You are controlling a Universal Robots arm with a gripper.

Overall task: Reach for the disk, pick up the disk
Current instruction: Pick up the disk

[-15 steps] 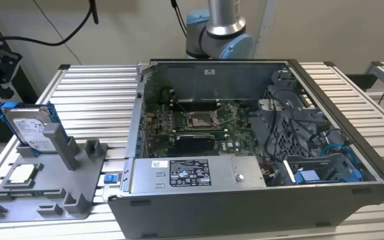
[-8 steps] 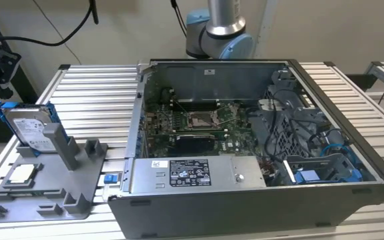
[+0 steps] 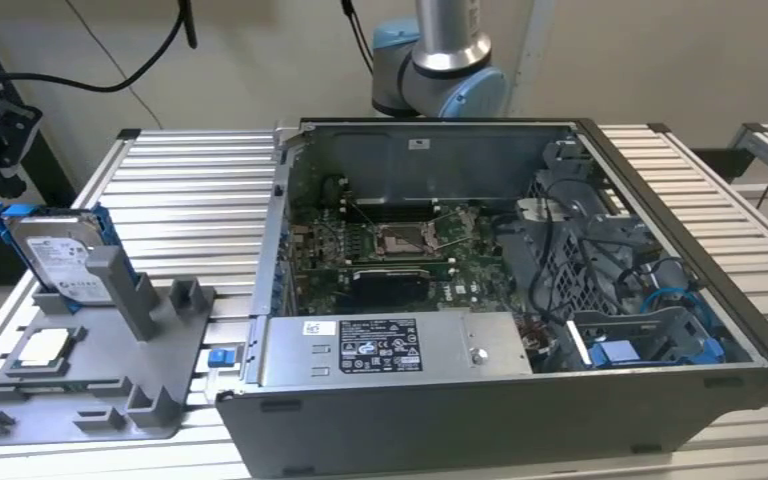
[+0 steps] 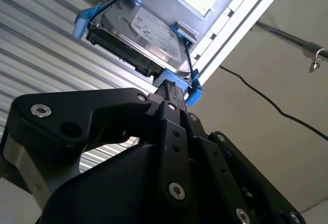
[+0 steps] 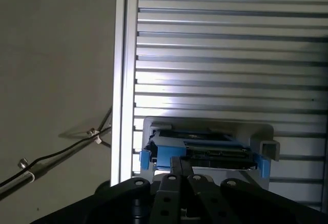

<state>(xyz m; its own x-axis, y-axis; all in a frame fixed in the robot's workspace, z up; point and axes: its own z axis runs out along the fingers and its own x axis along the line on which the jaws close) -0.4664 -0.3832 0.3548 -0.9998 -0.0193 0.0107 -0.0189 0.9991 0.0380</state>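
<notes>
While the exterior view shows the disk (image 3: 53, 255) upright, both wrist views add jaws — pressed together, near its edge.

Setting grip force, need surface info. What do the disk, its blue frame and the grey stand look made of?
The disk: metal body, aluminium or steel by the look, with a silvery sheen on its flat face.
The blue frame: plastic by its look, with uniform saturated colour, moulded tabs and a slight gloss.
The grey stand: probably plastic, matte even grey with blocky posts; moulded or printed, cannot tell.
</notes>
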